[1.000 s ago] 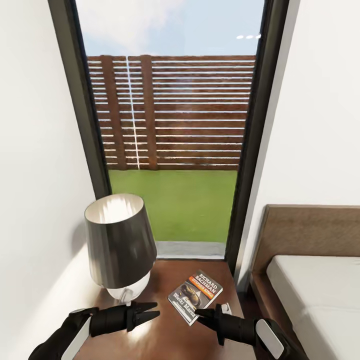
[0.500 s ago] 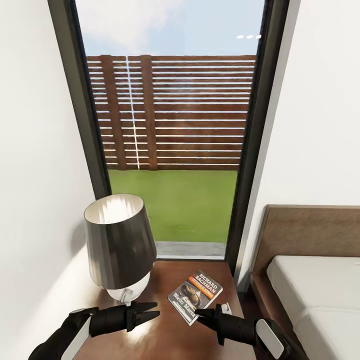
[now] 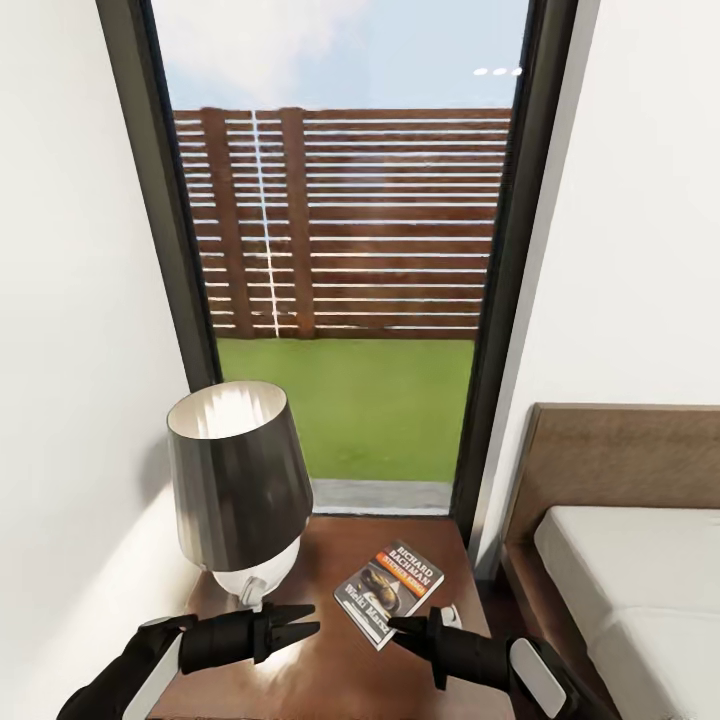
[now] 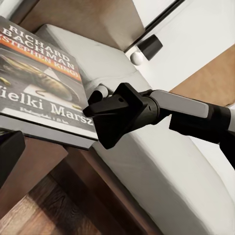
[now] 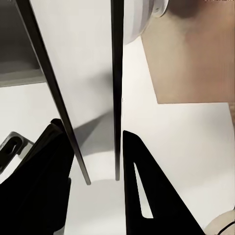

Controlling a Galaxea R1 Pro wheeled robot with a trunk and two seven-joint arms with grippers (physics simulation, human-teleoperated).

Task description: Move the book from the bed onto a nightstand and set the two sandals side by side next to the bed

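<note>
Now the book [image 3: 389, 592] lies flat on the nightstand [image 3: 330, 670] at lower centre, right of the lamp [image 3: 240, 490], with the bed [image 3: 630, 570] at lower right. Right fingers [image 3: 400, 626] hover by the book's near corner; spread or pressed, I cannot tell. Left fingers [image 3: 300, 617], lower left, are spread apart, empty.

We get bright daylight through the window [image 3: 340, 250], soft shadow beside the lamp [image 3: 240, 490], everything pretty sharp, slight render fuzz.
</note>
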